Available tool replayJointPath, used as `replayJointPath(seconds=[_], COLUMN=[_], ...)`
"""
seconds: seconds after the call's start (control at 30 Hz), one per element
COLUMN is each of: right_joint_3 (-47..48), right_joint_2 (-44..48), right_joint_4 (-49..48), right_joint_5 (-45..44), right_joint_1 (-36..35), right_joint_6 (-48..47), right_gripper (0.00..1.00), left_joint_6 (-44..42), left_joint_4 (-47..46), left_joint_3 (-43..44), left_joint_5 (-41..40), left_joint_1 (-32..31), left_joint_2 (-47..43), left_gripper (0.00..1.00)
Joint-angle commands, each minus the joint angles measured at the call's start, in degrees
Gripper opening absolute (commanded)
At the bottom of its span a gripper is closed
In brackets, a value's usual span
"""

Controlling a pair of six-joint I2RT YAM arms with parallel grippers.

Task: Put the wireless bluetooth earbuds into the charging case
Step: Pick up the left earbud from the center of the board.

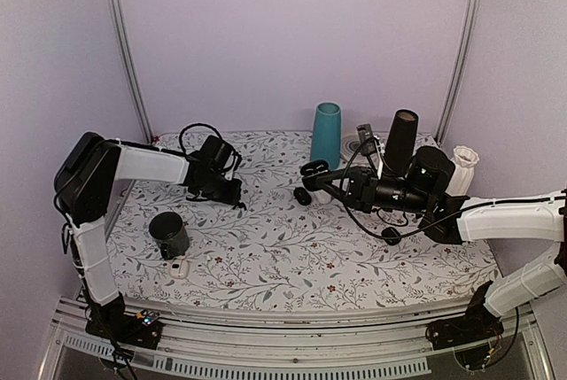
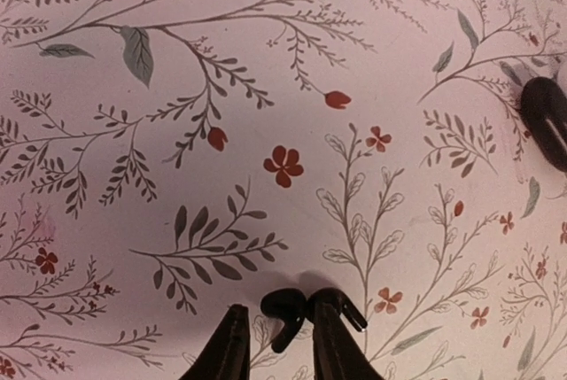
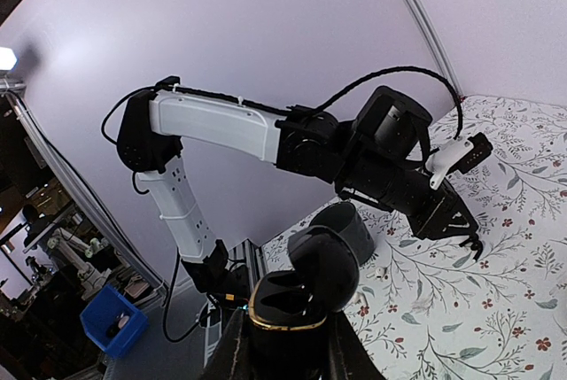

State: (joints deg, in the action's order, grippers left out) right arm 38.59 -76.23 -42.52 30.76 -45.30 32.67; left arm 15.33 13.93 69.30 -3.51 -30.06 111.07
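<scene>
Two tiny black earbuds lie side by side on the floral cloth at my left gripper's (image 2: pixel 276 337) tips. One earbud (image 2: pixel 285 307) sits between the fingers, against the right finger, with a gap to the left finger. The other earbud (image 2: pixel 344 303) lies just past the right finger. The jaws are narrowly open. In the top view the left gripper (image 1: pixel 236 196) is low over the cloth at the left. My right gripper (image 1: pixel 315 173) is shut on the charging case (image 3: pixel 299 302), held above the table with its lid open and a gold rim showing. Its wells look empty.
A black oval pod (image 1: pixel 302 196) lies between the arms and shows at the right edge of the left wrist view (image 2: pixel 545 121). A dark cup (image 1: pixel 168 234) and a small white piece (image 1: pixel 180 267) are front left. A teal cup (image 1: pixel 326 135), a black cylinder (image 1: pixel 400 141) and a white vase (image 1: pixel 463 164) stand at the back.
</scene>
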Motion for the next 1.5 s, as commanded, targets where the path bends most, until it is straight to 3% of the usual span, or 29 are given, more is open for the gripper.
replayJointPath(seconds=[0.0,1.03,1.33,1.47], right_joint_3=[-0.2,-0.5,-0.4,-0.5], right_joint_2=[0.6,0.6,0.5,0.4], right_joint_4=[-1.7,-1.7,-1.4,-1.2], right_joint_5=[0.4,0.7,0.7,0.4], right_joint_1=[0.4,0.4,0.4,0.4], right_joint_6=[0.7,0.6,0.5,0.0], right_gripper=[0.03,0.03,0.03,0.03], left_joint_6=[-2.1,-4.6,-4.7,-4.5], left_joint_4=[2.2,5.2,5.0,4.2], left_joint_3=[2.6,6.5,6.6,6.5], left_joint_5=[-0.5,-2.8,-2.3,-1.6], left_joint_1=[-1.2,-1.5,-1.5,-1.5], left_joint_2=[3.7,8.3,7.7,5.7], left_gripper=[0.26,0.29,0.13,0.12])
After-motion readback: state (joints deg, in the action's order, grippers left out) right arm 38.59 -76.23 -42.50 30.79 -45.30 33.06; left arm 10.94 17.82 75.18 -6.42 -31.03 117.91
